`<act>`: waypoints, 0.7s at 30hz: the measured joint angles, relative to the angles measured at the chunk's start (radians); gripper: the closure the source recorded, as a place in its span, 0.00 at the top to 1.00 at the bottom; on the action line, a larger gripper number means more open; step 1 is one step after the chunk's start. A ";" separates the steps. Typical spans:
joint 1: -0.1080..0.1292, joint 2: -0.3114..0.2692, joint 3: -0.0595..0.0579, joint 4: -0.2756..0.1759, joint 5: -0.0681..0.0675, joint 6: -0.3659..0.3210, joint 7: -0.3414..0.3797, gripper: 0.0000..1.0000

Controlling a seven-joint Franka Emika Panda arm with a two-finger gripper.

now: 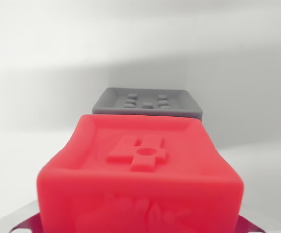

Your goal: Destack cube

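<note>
From the wrist view I saw a red cube (142, 179) filling most of the lower frame, very close to the camera and slightly blurred at its near edge. Its top face carried a raised rim and an embossed figure like the number four, with a small round stud in the middle of it. The front face showed a raised relief pattern that I could not make out because of the blur.

Just behind the red cube, towards the top of the frame, sat a grey cube (147, 104). Only its top face and a thin strip of its front were visible to me; the top bore several small raised bumps inside a rim. The red cube hid its lower part, so I could not tell whether the two touched or whether one rested on the other.

At the bottom corners, thin metal edges (24, 222) of the gripper poked out on either side of the red cube. The jaws themselves were not clearly shown, so I could not tell whether they were clamping the red cube or standing apart from it.

The surface (33, 73) around both cubes was plain white, with a soft shadow band across it.
</note>
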State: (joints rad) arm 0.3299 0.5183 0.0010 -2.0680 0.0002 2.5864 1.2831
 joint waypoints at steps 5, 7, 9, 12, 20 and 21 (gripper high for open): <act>0.000 -0.013 0.000 -0.002 0.000 -0.012 0.000 0.00; 0.000 -0.019 0.000 -0.002 0.000 -0.016 0.000 0.00; 0.000 -0.026 0.000 -0.003 0.000 -0.023 0.000 0.00; 0.000 -0.037 0.000 -0.004 0.000 -0.034 0.000 0.00; 0.000 -0.067 0.000 -0.006 0.000 -0.061 0.000 0.00; 0.000 -0.072 0.000 -0.006 0.000 -0.065 0.000 0.00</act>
State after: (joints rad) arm 0.3299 0.4466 0.0010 -2.0740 0.0002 2.5210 1.2831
